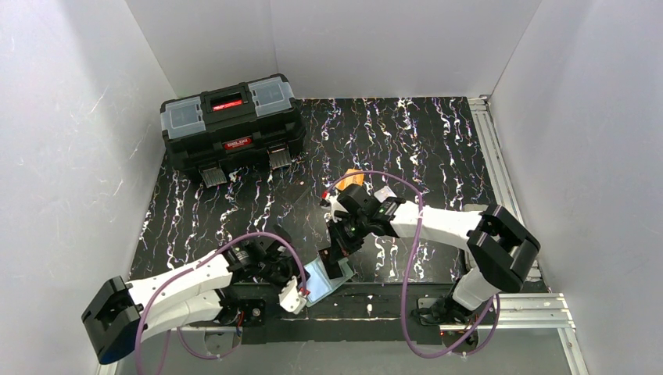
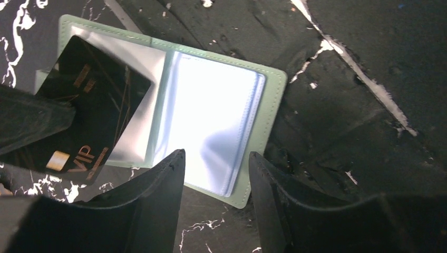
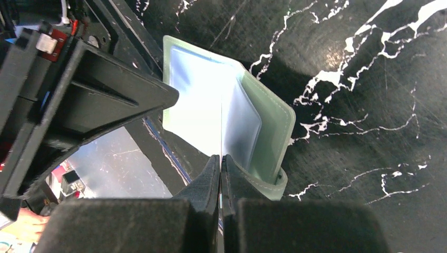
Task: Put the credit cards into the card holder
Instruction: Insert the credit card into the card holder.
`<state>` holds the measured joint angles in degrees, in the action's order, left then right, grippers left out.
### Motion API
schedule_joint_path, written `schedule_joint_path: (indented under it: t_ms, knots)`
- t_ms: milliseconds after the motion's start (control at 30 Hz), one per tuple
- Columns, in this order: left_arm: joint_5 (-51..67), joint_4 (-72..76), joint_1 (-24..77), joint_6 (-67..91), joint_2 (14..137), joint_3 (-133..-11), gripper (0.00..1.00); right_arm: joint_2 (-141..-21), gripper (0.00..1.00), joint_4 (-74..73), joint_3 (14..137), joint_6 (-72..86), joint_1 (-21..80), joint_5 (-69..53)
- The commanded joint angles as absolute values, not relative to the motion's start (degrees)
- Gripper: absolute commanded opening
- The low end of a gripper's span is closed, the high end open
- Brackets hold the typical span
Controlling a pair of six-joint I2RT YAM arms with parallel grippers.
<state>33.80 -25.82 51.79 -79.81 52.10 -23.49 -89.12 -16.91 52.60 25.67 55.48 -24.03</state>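
Observation:
The mint-green card holder [image 1: 324,275] lies open near the table's front edge, its clear sleeves facing up [image 2: 211,105]. My right gripper [image 1: 338,254] is shut on a black credit card printed "VIP" [image 2: 89,110]. That card lies slanted over the holder's right page. In the right wrist view the card is edge-on between the closed jaws [image 3: 221,158], beside the holder's raised sleeve [image 3: 274,121]. My left gripper [image 2: 217,157] is open, and the holder's near corner sits between its fingertips. An orange credit card [image 1: 353,176] lies behind the right arm.
A big black toolbox [image 1: 232,129] stands at the back left. Metal rails run along the right edge [image 1: 500,156] and the front [image 1: 500,312]. White walls enclose the table. The two grippers are close together over the holder.

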Motion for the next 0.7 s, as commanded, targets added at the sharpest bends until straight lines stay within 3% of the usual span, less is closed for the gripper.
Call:
schedule_joint_path:
  t_ms: [0, 667]
  knots:
    - [34.7, -27.9, 52.8, -82.9, 49.9, -21.7, 0.46, -89.9, 0.01, -12.3, 52.3, 25.7, 55.0, -27.0]
    - [32.0, -23.2, 54.6, -84.4, 51.2, -18.8, 0.32, -95.6, 0.01, -5.0, 49.6, 27.4, 53.1, -32.0]
